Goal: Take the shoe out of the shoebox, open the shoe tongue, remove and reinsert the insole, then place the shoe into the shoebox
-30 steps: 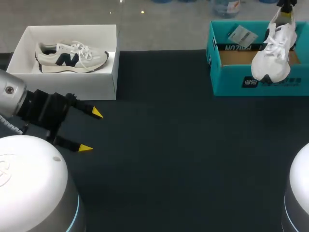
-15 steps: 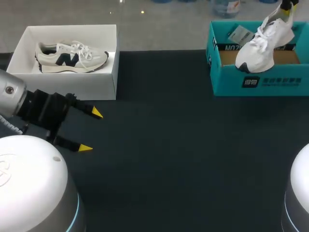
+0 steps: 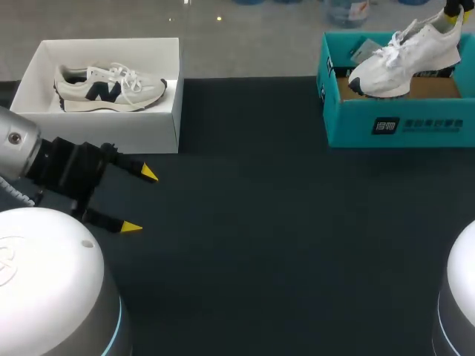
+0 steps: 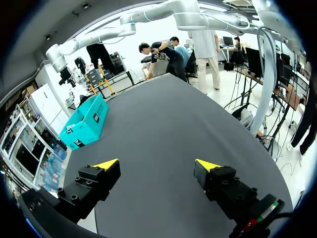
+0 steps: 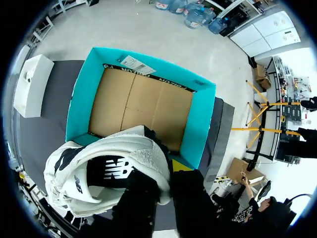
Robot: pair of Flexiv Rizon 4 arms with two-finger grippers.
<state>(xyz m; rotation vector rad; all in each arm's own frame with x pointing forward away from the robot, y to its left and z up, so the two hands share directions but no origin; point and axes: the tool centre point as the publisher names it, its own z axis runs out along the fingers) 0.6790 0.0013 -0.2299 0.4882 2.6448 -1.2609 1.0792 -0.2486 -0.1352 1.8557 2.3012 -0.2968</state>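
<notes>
The right gripper [image 3: 450, 10] grips the shoe [image 3: 401, 59] by its heel, holding it just above the shoebox [image 3: 393, 124] at the counter's far right corner. The left gripper [image 3: 141, 200] hangs wide and empty near the left edge. Whether the insole steps are done, I cannot tell.

Over teal shoebox [image 3: 349, 122] — tilted white shoe [image 3: 397, 63]

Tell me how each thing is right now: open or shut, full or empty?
white shoe: held at the heel, tilted toe-down over the teal shoebox
teal shoebox: open, bottom bare
white shoebox: open, one shoe inside
cream shoe: lying in the white shoebox
left pincer: open, empty
right pincer: shut on the white shoe
</notes>
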